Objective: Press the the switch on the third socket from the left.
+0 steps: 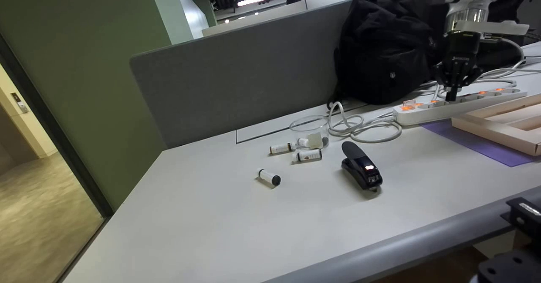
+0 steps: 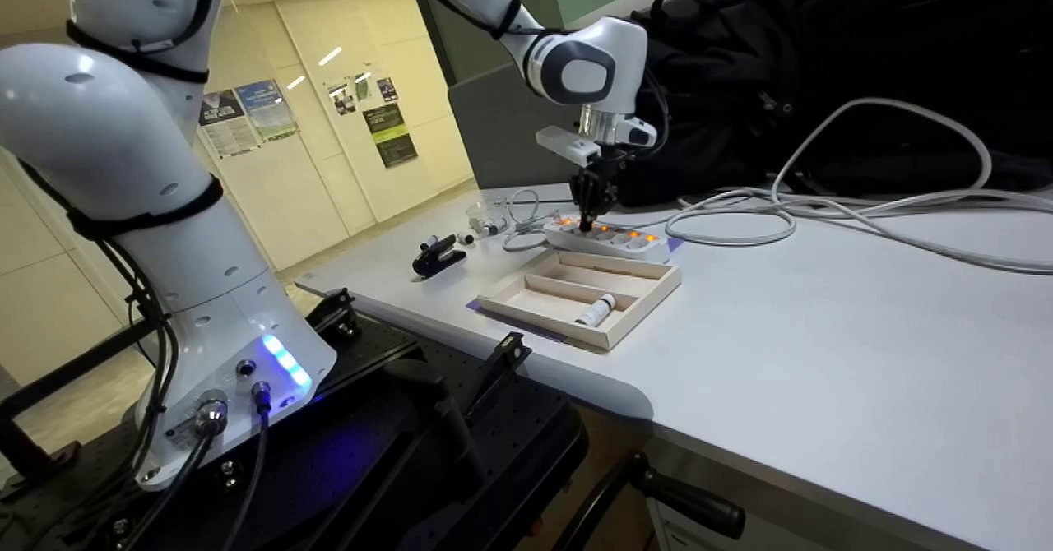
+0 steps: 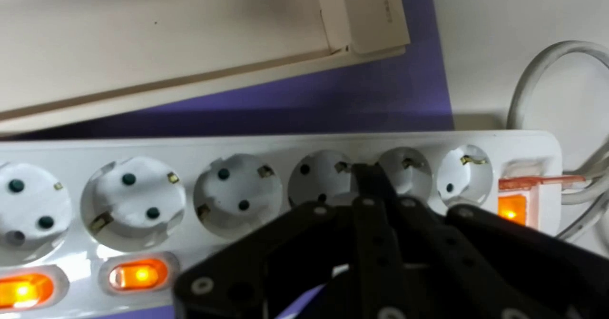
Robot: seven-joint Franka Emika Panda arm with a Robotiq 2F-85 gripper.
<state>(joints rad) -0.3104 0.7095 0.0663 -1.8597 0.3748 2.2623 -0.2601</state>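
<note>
Black fingers (image 3: 373,181) pinched together, empty, over the strip (image 3: 190,245) — drift left and they could press the wrong switch (image 1: 434,102)

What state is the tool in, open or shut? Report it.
Shut: in the wrist view, the tool has its fingertips together, no gap showing.

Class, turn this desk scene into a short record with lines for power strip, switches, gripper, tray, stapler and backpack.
Power strip: white, lying across a purple sheet
Switches: three glow orange in the wrist view
Gripper: shut, pointing down at the power strip; contact unclear
Tray: compartmented, one white bottle lying inside
Stapler: black, on the table
Backpack: black, behind the power strip in both exterior views
</note>
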